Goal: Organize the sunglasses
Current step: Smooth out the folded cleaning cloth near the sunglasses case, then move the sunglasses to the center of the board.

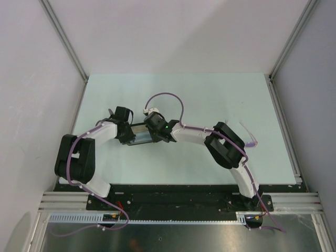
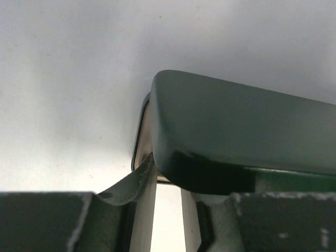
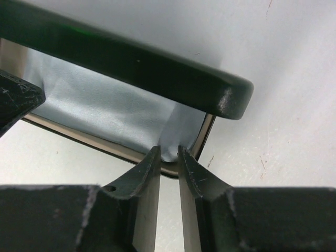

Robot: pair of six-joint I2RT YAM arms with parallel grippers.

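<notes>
The case [image 3: 131, 68] lies open near the middle of the table [image 1: 210, 94], its lid [image 2: 236, 131] raised and the cloth [image 3: 105, 110] spread inside. The left gripper [image 2: 165, 210] is drawn narrow across one end of the case, the rim running between its fingers, so it looks to be bracing the shell. The right gripper [image 3: 168, 163] is nearly closed at the other end, its tips slightly apart just at the rim with no cloth nipped between them. The step in hand seems to be settling the cloth as a lining, and doing it well means pushing the cloth down below the rim before drawing back, so nothing hangs over where the lid must seat. The left grip should hold firm without tilting the shell. The sunglasses [image 1: 251, 139] lie well apart on the right side of the table, just beside the right arm's elbow [image 1: 226, 144], with their temples apparently unfolded, though that is too small to be sure of. That spot is the risk: if the right arm pulls back toward its base, the elbow could sweep the thin frame toward the table's right edge. Lifting the wrist straight up first is safer. The best open room is the far half of the table, so the arm can retreat there and reach the sunglasses from above.
</notes>
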